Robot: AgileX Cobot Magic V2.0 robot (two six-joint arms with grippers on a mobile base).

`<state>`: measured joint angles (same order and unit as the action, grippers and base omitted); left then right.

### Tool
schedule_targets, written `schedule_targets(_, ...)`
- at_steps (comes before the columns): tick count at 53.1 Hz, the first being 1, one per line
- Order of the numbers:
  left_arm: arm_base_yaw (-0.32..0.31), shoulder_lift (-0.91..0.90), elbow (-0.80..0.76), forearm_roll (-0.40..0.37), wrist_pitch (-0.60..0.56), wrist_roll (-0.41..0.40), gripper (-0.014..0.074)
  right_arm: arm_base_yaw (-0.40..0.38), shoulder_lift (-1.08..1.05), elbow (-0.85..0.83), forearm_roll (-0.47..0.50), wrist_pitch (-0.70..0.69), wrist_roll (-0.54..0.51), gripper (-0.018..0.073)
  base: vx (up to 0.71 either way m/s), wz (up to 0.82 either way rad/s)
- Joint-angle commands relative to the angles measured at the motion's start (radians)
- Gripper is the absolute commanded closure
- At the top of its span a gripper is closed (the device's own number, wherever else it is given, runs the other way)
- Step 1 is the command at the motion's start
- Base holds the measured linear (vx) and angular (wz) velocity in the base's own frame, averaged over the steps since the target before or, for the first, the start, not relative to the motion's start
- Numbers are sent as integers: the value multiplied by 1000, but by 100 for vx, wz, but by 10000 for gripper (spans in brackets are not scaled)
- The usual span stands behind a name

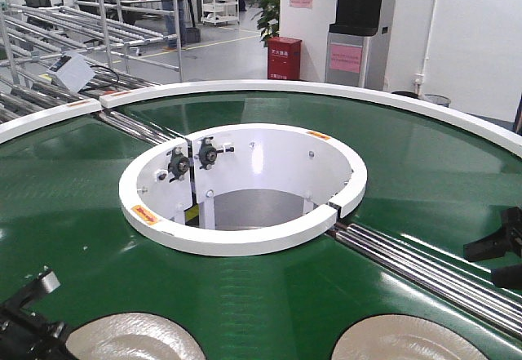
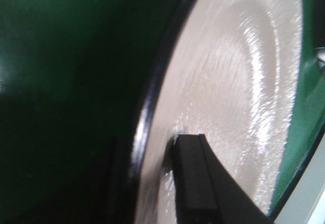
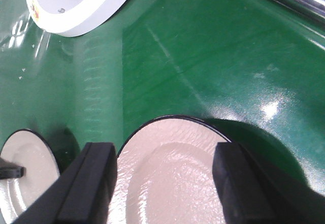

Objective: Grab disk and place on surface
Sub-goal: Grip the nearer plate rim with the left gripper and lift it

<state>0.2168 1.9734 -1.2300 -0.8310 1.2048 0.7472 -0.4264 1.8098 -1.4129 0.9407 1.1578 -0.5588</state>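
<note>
The left gripper (image 1: 45, 307) is reaching one finger (image 2: 195, 178) over the left disk (image 1: 134, 340) just inside its dark rim, but whether it is gripping cannot be told. The right gripper (image 3: 163, 150) is hanging wide open and empty above the right disk (image 1: 400, 342). Both round, glossy cream disks are lying flat on the green conveyor belt (image 1: 269, 295), in front of its white ring hub (image 1: 245, 242).
</note>
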Motion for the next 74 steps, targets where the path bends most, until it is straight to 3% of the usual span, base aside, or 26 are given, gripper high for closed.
schedule_targets(1,-17,-84,-17,-101,51,10,607,-4,-45,-32,35,16,-16,90,0,0)
schedule_targets(9,-17,-167,-17,-316,51,76,606,-4,-45,-32,-63,19,-16,90,0,0)
schedule_targets(20,-17,-299,-17,-703,31,123,606,-4,-45,-32,-145,10,-19,90,0,0)
schedule_targets(24,-17,-336,-25,-766,4,125,605,-4,-45,-32,-161,-1,-27,90,0,0)
schedule_targets(39,-17,-385,-99,-768,-90,130,604,-4,-27,-26,-280,-28,-28,104,0,0)
schedule_targets(48,-17,-384,-102,-763,-108,130,604,-4,56,-26,-272,2,-29,104,0,0)
schedule_targets(57,-17,-384,-102,-703,-113,130,604,6,126,-26,-237,33,-38,104,0,0)
schedule_targets(63,-17,-384,-102,-664,-129,129,604,53,151,-26,-245,36,-45,104,0,0)
schedule_targets(74,-17,-384,-102,-662,-133,118,604,160,215,-26,-254,52,-46,104,0,0)
